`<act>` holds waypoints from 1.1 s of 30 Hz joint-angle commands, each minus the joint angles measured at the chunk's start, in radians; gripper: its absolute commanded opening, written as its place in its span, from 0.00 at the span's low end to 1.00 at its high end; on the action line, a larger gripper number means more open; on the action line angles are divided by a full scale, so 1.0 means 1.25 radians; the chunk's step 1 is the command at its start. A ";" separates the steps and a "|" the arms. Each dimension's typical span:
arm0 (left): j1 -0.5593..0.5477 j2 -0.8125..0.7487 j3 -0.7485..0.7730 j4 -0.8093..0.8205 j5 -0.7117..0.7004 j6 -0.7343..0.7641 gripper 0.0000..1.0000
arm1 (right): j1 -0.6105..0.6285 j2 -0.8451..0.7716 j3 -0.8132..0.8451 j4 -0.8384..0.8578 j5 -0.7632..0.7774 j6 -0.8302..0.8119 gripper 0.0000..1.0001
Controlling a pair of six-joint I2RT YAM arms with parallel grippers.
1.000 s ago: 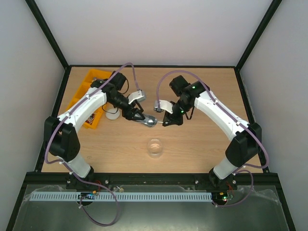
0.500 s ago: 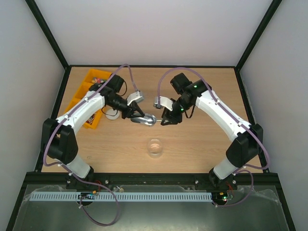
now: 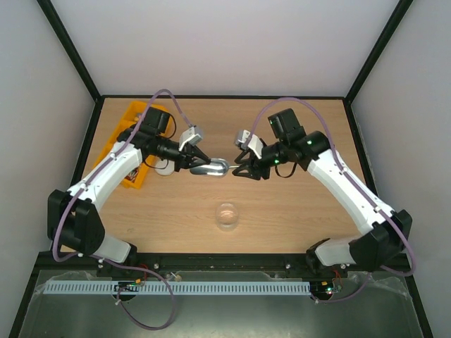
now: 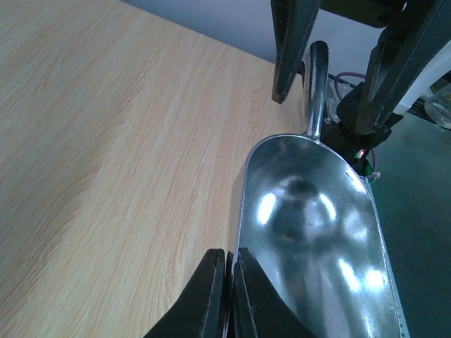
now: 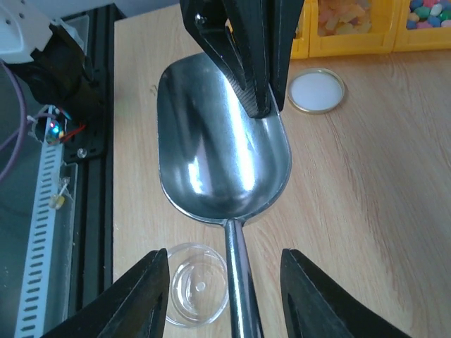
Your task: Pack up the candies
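Note:
The candies [image 5: 425, 12], tiny sweets in mixed colours, lie in a compartment of the yellow tray [image 5: 352, 48] at the top right of the right wrist view. A metal scoop [image 3: 213, 167] hangs above the table between the arms. My left gripper [image 4: 230, 259] is shut on the rim of the empty scoop bowl [image 4: 310, 232]. My right gripper [image 5: 225, 257] stands open around the scoop handle [image 5: 238, 282], with a gap on both sides. The clear jar [image 3: 227, 215] stands upright and empty nearer the arm bases.
The jar lid [image 3: 164, 167] lies flat next to the yellow tray [image 3: 120, 149] at the left of the table. Another compartment holds yellow sweets [image 5: 344, 17]. The left arm covers most of the tray from above.
My left gripper has shut on the scoop's rim, and my right gripper has opened off its handle. Both arms and the scoop have shifted slightly toward the back of the table.

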 commanded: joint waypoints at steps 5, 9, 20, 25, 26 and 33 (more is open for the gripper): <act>0.001 -0.043 -0.023 0.062 0.073 -0.031 0.02 | 0.000 -0.055 -0.053 0.076 -0.045 0.037 0.37; 0.000 -0.045 -0.021 0.050 0.084 -0.024 0.02 | 0.000 -0.058 -0.055 0.076 -0.060 0.029 0.31; -0.001 -0.045 -0.010 0.010 0.099 0.001 0.02 | 0.000 -0.051 -0.047 0.056 -0.074 0.012 0.11; -0.002 -0.046 -0.007 0.015 0.070 -0.018 0.16 | 0.000 -0.045 -0.038 0.061 -0.068 0.025 0.01; -0.003 -0.047 -0.008 0.025 0.055 -0.038 0.27 | 0.000 -0.046 -0.039 0.066 -0.060 0.028 0.01; 0.075 -0.071 -0.024 0.138 -0.050 -0.195 0.90 | 0.000 -0.111 -0.124 0.211 0.027 0.109 0.01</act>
